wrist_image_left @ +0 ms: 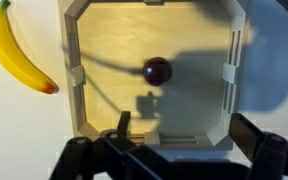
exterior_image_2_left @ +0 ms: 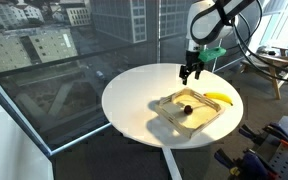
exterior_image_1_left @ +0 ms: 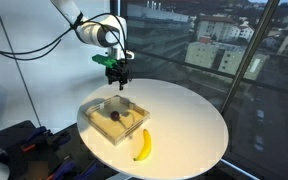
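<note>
The round white surface (exterior_image_1_left: 199,125) carries all you work with. The things sit toward one side of it, I think so that the arm can reach them from above. The biggest of them is the shallow square tray (wrist_image_left: 72,70), lying flat with its open side up. Its low walls would keep a round thing from rolling away. The banana (wrist_image_left: 14,50) lies outside the tray, just beside one wall, flat on its side as a curved fruit rests by itself. The small dark round fruit (wrist_image_left: 157,70) lies alone on the tray floor, near the middle and apart from all four walls. Your jaws hang above the tray, spread wide and holding nothing. In the wrist view their fingers (wrist_image_left: 120,128) stand over the near wall. The fruit lies beyond and below them, roughly in line with the gap, a little nearer to the finger on the banana's side.
</note>
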`<state>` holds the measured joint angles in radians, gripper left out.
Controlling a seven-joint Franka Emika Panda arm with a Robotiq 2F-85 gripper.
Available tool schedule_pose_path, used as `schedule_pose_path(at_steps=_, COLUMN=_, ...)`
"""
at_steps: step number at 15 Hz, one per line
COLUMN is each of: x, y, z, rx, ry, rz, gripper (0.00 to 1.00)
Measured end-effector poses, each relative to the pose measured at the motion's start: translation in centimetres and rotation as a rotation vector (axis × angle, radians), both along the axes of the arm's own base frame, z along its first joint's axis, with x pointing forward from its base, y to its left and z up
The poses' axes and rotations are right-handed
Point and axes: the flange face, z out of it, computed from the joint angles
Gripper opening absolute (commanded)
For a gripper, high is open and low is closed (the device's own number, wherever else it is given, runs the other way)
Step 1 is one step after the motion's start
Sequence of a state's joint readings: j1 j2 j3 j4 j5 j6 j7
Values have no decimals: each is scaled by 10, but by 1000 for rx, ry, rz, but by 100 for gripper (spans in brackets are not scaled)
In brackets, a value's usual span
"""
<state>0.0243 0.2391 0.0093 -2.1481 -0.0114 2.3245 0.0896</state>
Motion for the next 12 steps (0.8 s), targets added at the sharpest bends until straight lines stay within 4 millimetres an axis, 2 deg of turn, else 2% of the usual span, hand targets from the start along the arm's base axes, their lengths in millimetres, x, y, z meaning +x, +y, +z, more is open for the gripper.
schedule_pose_path(at_steps=5, x=0, y=0, z=-5, rx=0, ry=2, rz=0, gripper=100)
schedule_pose_path(at_steps=12, x=0, y=0, z=-23, rx=1, ry=4, rz=0, gripper=100)
